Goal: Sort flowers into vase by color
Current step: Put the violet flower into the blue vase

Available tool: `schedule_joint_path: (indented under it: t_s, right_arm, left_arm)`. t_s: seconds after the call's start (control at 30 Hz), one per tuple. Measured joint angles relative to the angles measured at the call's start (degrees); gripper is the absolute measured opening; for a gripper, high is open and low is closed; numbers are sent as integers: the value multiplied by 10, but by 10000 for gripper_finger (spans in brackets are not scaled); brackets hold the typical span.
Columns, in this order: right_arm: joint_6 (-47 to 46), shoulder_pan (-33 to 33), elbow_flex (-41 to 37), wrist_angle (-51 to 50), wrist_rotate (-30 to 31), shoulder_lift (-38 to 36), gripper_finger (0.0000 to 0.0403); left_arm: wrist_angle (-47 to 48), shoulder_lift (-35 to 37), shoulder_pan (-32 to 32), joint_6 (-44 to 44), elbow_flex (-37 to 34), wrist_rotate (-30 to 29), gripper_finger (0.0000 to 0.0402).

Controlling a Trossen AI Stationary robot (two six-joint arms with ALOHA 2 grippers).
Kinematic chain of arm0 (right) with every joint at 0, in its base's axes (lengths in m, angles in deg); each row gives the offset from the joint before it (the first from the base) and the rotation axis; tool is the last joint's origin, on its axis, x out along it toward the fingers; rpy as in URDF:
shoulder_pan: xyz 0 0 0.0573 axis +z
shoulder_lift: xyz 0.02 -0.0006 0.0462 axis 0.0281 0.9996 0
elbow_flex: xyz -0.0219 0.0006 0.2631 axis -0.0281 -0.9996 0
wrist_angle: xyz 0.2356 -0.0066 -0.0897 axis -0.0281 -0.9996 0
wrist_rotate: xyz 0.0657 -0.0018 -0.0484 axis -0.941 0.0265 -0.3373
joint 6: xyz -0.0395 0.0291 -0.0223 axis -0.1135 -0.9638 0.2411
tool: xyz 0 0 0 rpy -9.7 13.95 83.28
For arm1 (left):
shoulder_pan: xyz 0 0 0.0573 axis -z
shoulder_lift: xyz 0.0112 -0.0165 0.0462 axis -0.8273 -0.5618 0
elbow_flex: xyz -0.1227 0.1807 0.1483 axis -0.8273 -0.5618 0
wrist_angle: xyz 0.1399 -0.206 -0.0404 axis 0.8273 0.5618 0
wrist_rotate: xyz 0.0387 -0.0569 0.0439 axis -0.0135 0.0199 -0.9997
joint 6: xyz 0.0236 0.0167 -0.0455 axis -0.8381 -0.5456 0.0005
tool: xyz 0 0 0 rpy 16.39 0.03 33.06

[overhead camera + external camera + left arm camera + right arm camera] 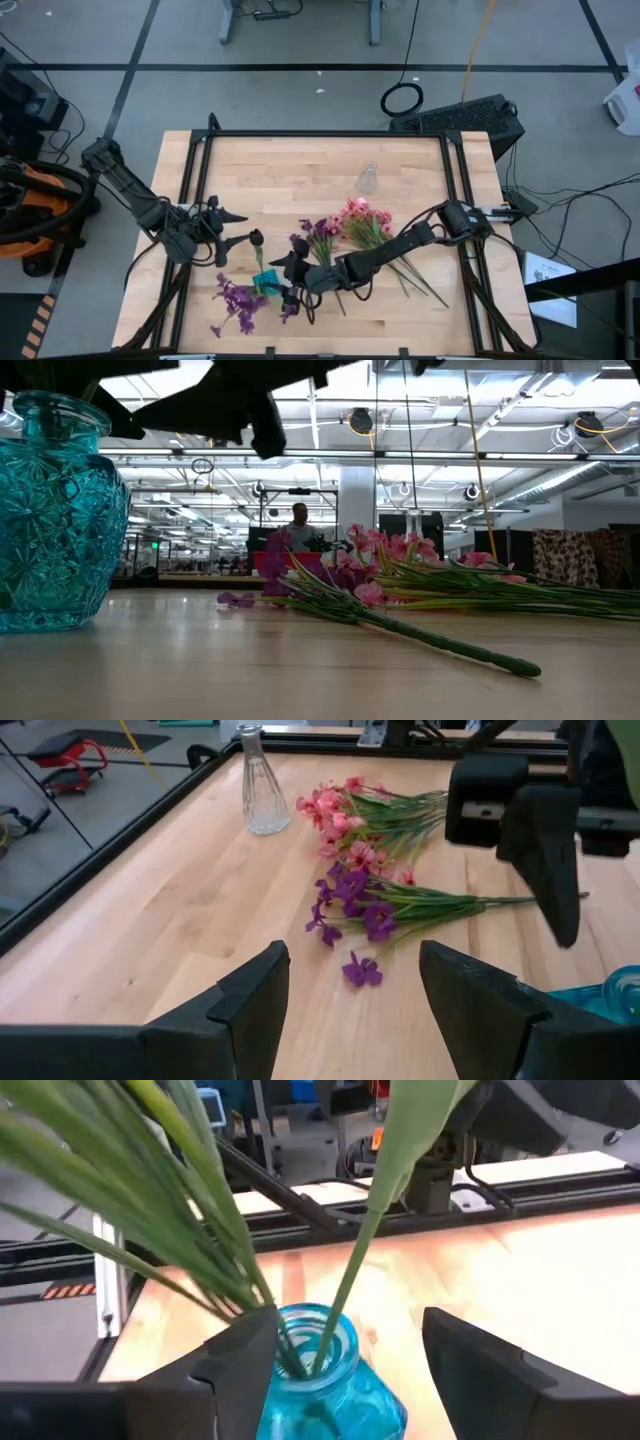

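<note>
A: High view shows pink flowers (362,222) mid-table, a purple spray (318,236) just left of them, stems running toward the near right edge.
B: Light, floppy, probably; pinch the thin stems, not the blossoms.
A: Right gripper (345,1365) stands apart over the teal vase (320,1385), stems upright inside.
B: Left gripper (352,1005)?
A: Apart, empty, waiting at left.
</note>
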Motion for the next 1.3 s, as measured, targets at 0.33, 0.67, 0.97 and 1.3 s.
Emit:
schedule_joint_path:
  t_s: [0.33, 0.67, 0.97, 1.3]
  right_arm:
    - [-46, 31, 0, -169, 75, -65, 242]
    - [-344, 75, 0, -487, 100, -80, 242]
    - [-540, 94, 0, -602, 134, -46, 242]
    - [-606, 54, 0, -597, 136, 5, 269]
  left_arm:
    - [-79, -5, 0, 6, -26, 15, 231]
    - [-153, -44, 0, 16, -50, 21, 231]
    - [-189, -84, 0, 16, -55, 27, 231]
    - [-191, -114, 0, 30, -55, 31, 231]
